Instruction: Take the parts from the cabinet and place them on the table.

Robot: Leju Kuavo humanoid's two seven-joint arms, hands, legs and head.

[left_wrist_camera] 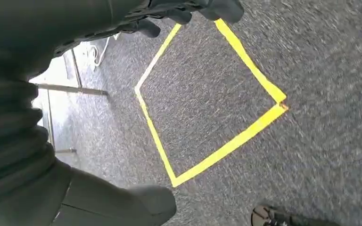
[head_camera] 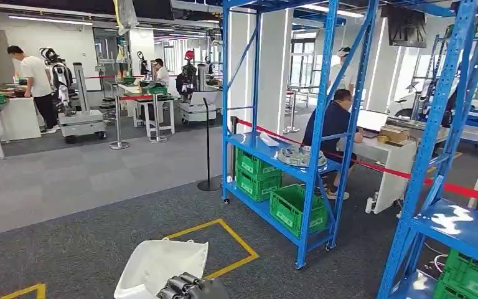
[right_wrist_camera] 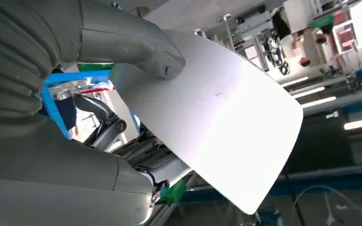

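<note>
Carrying a white tray (head_camera: 162, 266), the robot appears to be partway through the task, walking from the shelves toward a table. Closest in, at the bottom of the head view, the right hand (head_camera: 190, 288) grips the tray's near edge, dark fingers curled together over the rim. From the right wrist view the thick grey thumb (right_wrist_camera: 136, 44) presses on the tray's flat face; the tray (right_wrist_camera: 217, 113) is smooth, matte plastic with rounded corners and a shallow raised lip.

The left hand (left_wrist_camera: 188, 12) hangs toward the floor holding nothing; whether its fingers are spread or curled cannot be told. Below it lies coarse, speckled grey carpet marked with a square of yellow tape (left_wrist_camera: 207, 101).

Farther off stands a blue steel shelf rack (head_camera: 299, 137), with perforated uprights and glossy shelves. It holds green slotted plastic crates (head_camera: 292, 208) and a round silvery part (head_camera: 300, 156). Behind it a seated person (head_camera: 333, 128) works at a white desk (head_camera: 392, 156).

The likely next move calls for finding a free table and setting the tray down level.
</note>
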